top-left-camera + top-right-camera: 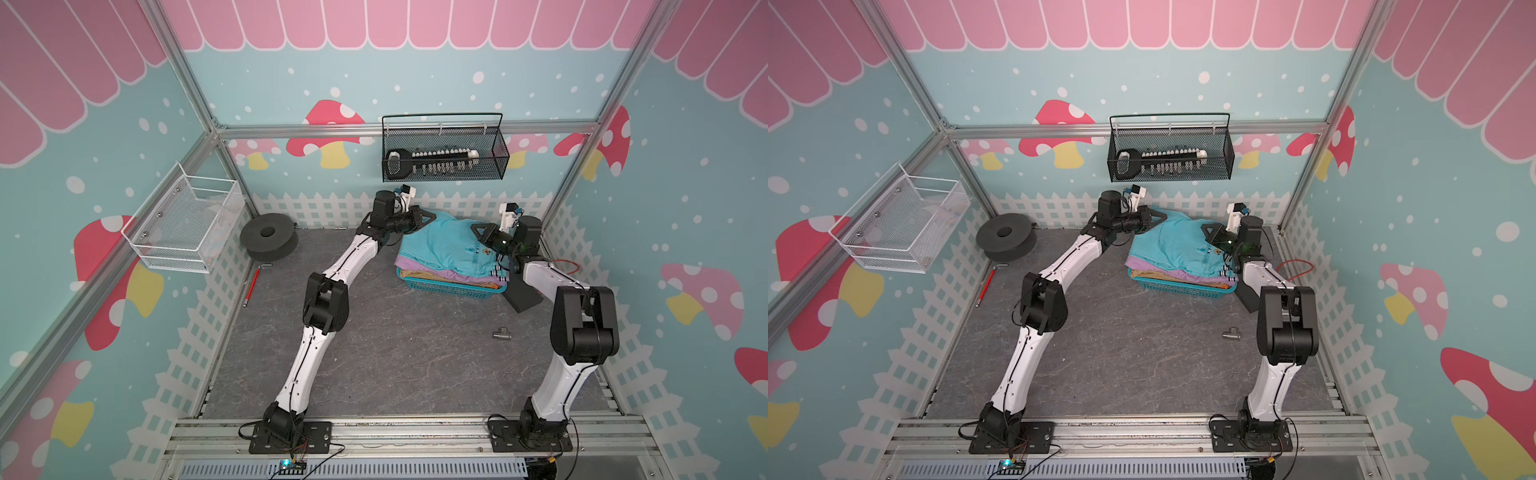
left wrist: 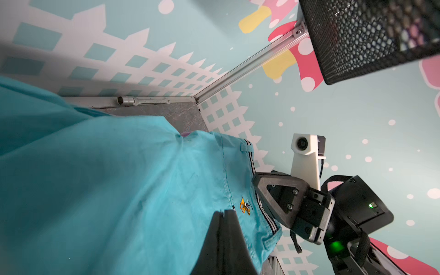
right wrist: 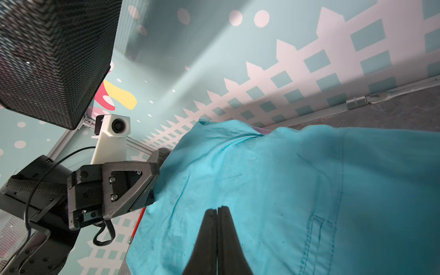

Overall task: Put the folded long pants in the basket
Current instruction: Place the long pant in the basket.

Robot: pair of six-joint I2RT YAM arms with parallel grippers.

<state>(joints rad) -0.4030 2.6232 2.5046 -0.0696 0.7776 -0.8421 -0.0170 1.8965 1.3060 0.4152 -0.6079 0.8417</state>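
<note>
The basket (image 1: 451, 292) stood right of centre in both top views, a little above the middle of the frame, with the folded long pants piled in it. The turquoise pair (image 1: 446, 245) lay on top, the lilac pair (image 1: 459, 276) under it, and the tan and orange pairs (image 1: 422, 274) showed just above the rim; the top pair spread wider than the basket and overhung its upper-left side.

The left gripper (image 1: 428, 218) sat at the upper-left end of the turquoise cloth; the right gripper (image 1: 478, 230) sat at its right end, near the striped waistband (image 2: 250, 159). In each wrist view the arm's own jaws were pressed together with no gap and no fold visible between them; whether a thin pinch of cloth was caught I could not tell.

Judged from this, the load was in and the step in hand was settling the top pair. It would go best with a light downward press of the closed tips rather than a sideways sweep, since thin cloth would likely wrinkle and drag the lilac layer askew. The overhanging edge wanted nudging inward, both ends together so the fold held. Each arm should then rise straight up, clear of the black wire-mesh basket (image 1: 444, 153) in the upper centre of the frame; a snagged belt loop could pull the pile out.
</note>
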